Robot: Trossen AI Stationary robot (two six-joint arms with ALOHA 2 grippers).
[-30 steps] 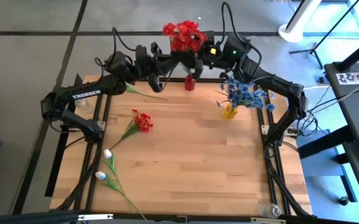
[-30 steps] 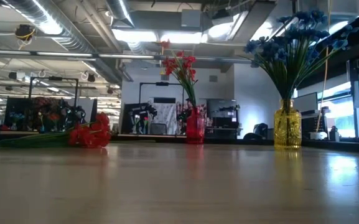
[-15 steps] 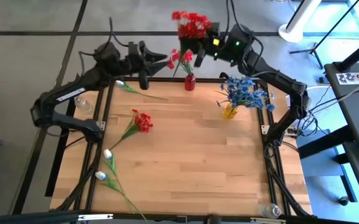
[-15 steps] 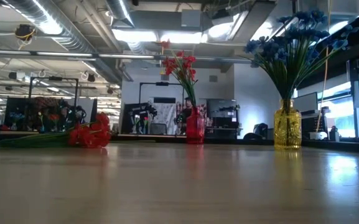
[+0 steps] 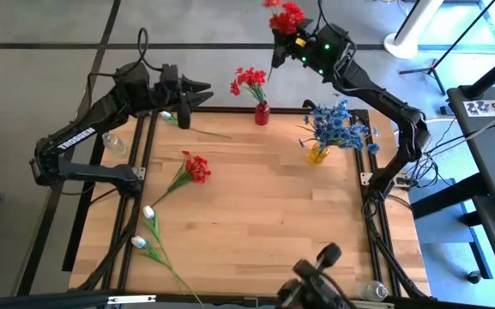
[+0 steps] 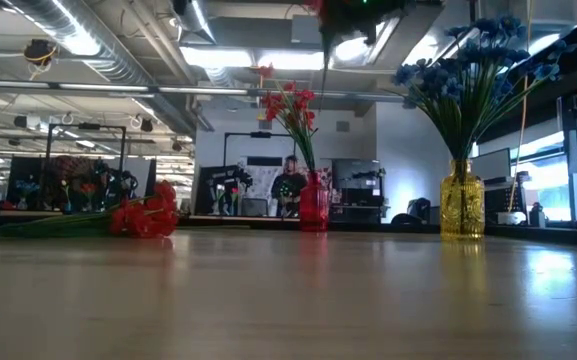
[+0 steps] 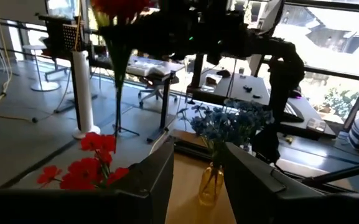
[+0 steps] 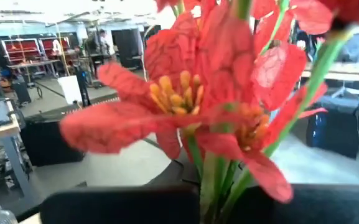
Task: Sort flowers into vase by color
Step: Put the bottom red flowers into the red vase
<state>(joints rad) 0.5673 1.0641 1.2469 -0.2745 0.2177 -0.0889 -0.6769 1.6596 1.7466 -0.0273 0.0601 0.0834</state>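
Note:
My right gripper (image 5: 283,47) is high above the table's far edge, shut on a red flower spray (image 5: 286,15). Its thin stem (image 6: 325,45) hangs down clear of the red vase (image 5: 262,112), which holds other red flowers (image 5: 249,79). My left gripper (image 5: 202,89) is open and empty, level, left of the red vase. Blue flowers (image 5: 335,124) stand in the yellow vase (image 6: 462,205). One red spray (image 5: 197,167) and three white flowers (image 5: 148,212) (image 5: 138,243) (image 5: 166,116) lie flat on the table. My right gripper pinches the red spray's green stems (image 8: 219,180) just under the blossoms (image 8: 185,93). The blossoms stand above the fingers and the stems (image 7: 117,81) hang straight down, lifted clear of the vase and the table.
The two vases stand near the table's far edge (image 5: 290,110). The loose flowers lie on the left half of the wooden top. A dark object (image 5: 316,279) shows at the near edge. A person (image 6: 289,185) is in the room far behind the table.
My right gripper has moved away from above the red vase, carrying the red spray with it. A few red flowers have stayed in the vase. My left gripper has drawn back from the vase toward the table's left.

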